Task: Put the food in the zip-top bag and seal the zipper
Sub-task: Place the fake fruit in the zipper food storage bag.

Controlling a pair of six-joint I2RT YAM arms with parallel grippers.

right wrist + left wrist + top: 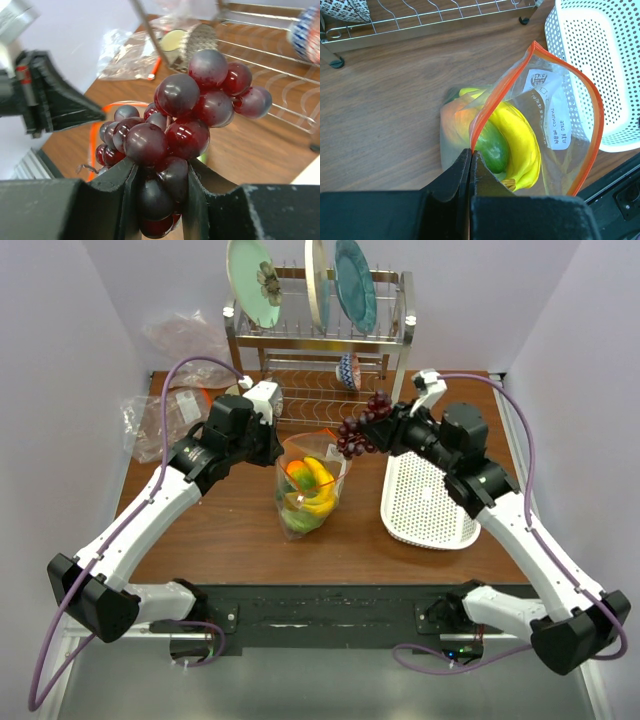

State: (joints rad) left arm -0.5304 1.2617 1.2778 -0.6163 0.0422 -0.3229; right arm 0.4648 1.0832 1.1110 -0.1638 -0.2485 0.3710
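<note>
Clamping one grape bunch (175,125) in right jaws, left jaws pinched on one zip-top bag (560,105), one basket (430,502)

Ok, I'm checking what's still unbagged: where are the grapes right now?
In the top view, right of centre: the grapes hang in the right tool, beside the open zip-top bag.

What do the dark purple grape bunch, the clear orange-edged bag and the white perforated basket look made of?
Dark purple grape bunch: probably glossy moulded plastic; sharp highlights. Clear orange-edged bag: thin plastic film; see-through, creased. White perforated basket: apparently rigid matt plastic; even holes.
</note>
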